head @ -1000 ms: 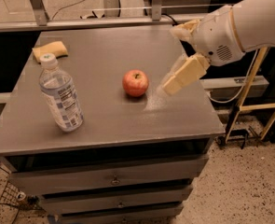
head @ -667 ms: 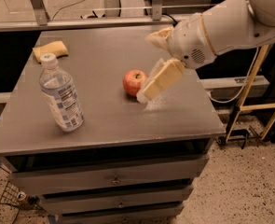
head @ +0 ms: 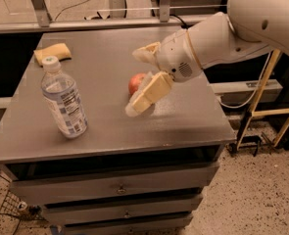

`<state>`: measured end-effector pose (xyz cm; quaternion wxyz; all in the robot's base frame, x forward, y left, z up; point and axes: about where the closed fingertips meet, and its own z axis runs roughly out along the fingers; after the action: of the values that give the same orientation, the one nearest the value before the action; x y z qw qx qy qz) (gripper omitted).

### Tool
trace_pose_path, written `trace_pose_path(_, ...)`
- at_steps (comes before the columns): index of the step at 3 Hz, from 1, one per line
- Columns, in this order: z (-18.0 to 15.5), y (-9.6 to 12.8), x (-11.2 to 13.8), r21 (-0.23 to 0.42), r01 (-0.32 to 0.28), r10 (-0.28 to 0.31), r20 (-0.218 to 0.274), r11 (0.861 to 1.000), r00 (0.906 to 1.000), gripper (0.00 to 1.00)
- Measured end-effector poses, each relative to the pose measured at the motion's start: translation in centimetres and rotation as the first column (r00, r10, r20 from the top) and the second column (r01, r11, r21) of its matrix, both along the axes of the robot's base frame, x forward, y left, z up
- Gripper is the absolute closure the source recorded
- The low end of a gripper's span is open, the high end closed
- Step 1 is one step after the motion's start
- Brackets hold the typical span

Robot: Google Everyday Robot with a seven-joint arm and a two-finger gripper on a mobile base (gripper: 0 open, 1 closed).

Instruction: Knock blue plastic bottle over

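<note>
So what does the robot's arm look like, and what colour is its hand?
The arm is fat, round and smooth white, like a big tube, with a thin tan ring near the wrist and a little patch of dots. The hand, over the table by the apple, has two flat, cream-yellow fingers. No cables show on it.

Dim light (gripper fingers [head: 151, 91] over table [head: 102, 80])
</note>
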<state>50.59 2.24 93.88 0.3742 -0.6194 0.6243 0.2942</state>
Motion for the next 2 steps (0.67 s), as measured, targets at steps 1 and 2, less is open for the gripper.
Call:
trace_pose_path(1, -1.1, 2.5, 0.1, 0.112, 0.005, -0.005, -0.001, 0.994, 1.0000, 0.00)
trace_pose_path(2, -2.5, 7.0, 0.5, 0.203, -0.055, 0.059, -0.015, 0.978, 0.9982, 0.00)
